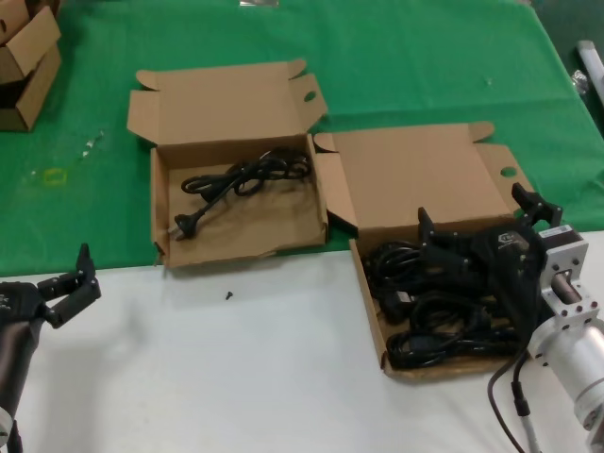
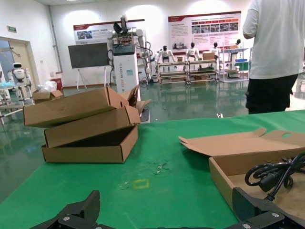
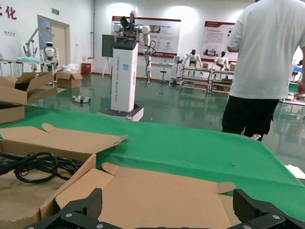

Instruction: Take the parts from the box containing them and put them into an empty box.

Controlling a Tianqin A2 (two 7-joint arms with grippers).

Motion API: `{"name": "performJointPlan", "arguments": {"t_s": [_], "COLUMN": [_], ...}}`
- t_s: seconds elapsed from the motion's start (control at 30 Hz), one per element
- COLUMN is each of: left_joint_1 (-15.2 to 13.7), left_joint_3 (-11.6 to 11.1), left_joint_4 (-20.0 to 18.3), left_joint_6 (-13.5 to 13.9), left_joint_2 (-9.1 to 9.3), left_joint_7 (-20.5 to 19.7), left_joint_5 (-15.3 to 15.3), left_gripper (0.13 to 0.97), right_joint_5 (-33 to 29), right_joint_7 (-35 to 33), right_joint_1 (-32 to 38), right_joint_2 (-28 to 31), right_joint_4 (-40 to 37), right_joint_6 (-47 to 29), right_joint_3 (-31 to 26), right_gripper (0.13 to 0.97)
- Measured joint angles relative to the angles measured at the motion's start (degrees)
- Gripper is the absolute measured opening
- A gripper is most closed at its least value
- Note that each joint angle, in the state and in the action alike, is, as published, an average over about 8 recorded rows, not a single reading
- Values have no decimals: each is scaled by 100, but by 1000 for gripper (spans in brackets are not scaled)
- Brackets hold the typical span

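Observation:
The box containing the parts point(image 1: 371, 302) stands at the right on the white table, lid point(image 1: 415, 175) open, with several black power cables point(image 1: 444, 316) piled in it. The nearly empty box point(image 1: 161, 203), with a sagging front wall, stands left of it and holds one black cable point(image 1: 241, 177). My right gripper point(image 1: 479, 215) is open and empty above the rear of the cable box; its wrist view looks across the lid point(image 3: 167, 195). My left gripper point(image 1: 71, 283) is open and empty, low at the table's left. Its wrist view shows the other box point(image 2: 224, 176) and its cable point(image 2: 276, 174).
A small black screw point(image 1: 228, 295) lies on the white table before the left box. Stacked cardboard boxes point(image 1: 24, 57) stand at the far left on the green cloth. A yellow mark point(image 1: 54, 176) is on the cloth. A person point(image 3: 264, 62) stands beyond the table.

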Motion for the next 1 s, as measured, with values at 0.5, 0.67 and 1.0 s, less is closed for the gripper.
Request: {"name": "performJointPlan", "arguments": {"t_s": [0.5, 0.67, 1.0], "left_joint_1": [0, 0, 0], "left_joint_3": [0, 0, 0], "left_joint_4": [0, 0, 0], "left_joint_6": [0, 0, 0], "left_joint_2": [0, 0, 0], "left_joint_7": [0, 0, 0], "left_joint_5": [0, 0, 0], "left_gripper": [966, 966, 966], "right_joint_5": [0, 0, 0], "right_joint_7": [0, 0, 0], "right_joint_1": [0, 0, 0], "right_joint_2": [0, 0, 0], "right_joint_4": [0, 0, 0], "right_joint_6": [0, 0, 0], "right_joint_3": [0, 0, 0], "right_gripper": [966, 966, 966]}}
